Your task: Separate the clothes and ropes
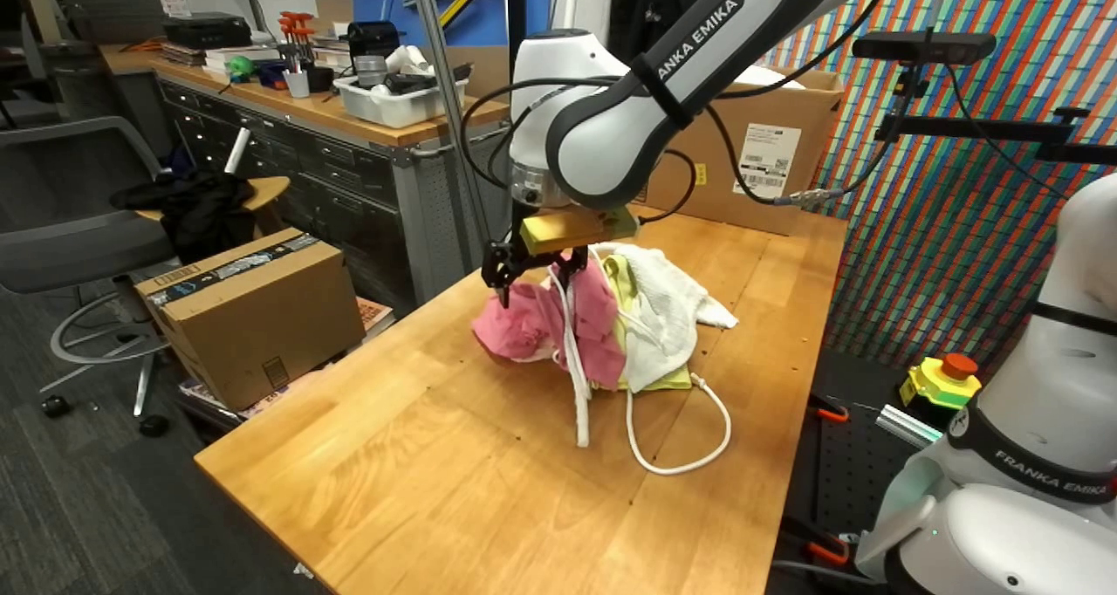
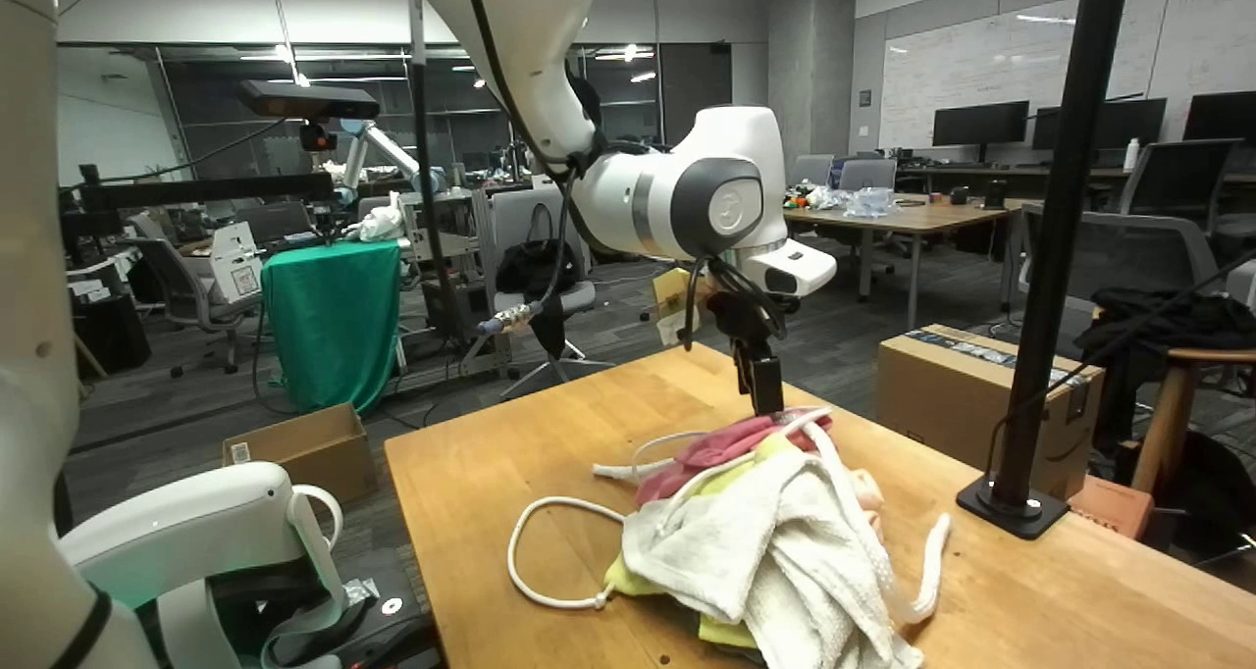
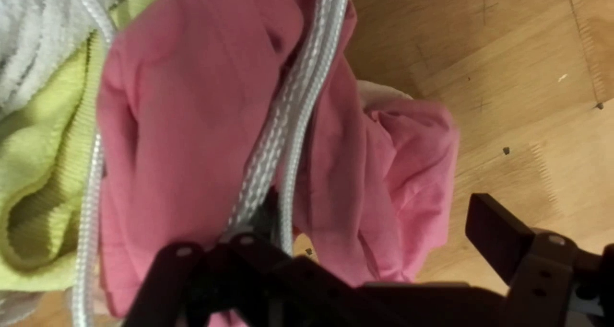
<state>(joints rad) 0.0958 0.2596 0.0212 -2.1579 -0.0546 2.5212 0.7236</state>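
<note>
A heap of cloths lies on the wooden table. It has a pink cloth [image 1: 602,324], a yellow cloth [image 3: 53,145] and a white towel [image 2: 721,551]. A white rope [image 1: 576,386] drapes over the pink cloth; part of it forms a loop [image 2: 512,546] on the table. My gripper [image 1: 537,283] is open above the pink cloth. In the wrist view the jaws [image 3: 379,231] stand wide apart, with one finger partly hidden behind two rope strands [image 3: 297,92] and the other over bare wood. In an exterior view the fingers [image 2: 763,394] reach the top of the pink cloth.
A black pole with a base [image 2: 1016,502] stands at the table [image 1: 419,473] edge. A large cardboard box [image 1: 768,154] stands at the table's back. A peach cloth [image 2: 868,492] shows under the heap.
</note>
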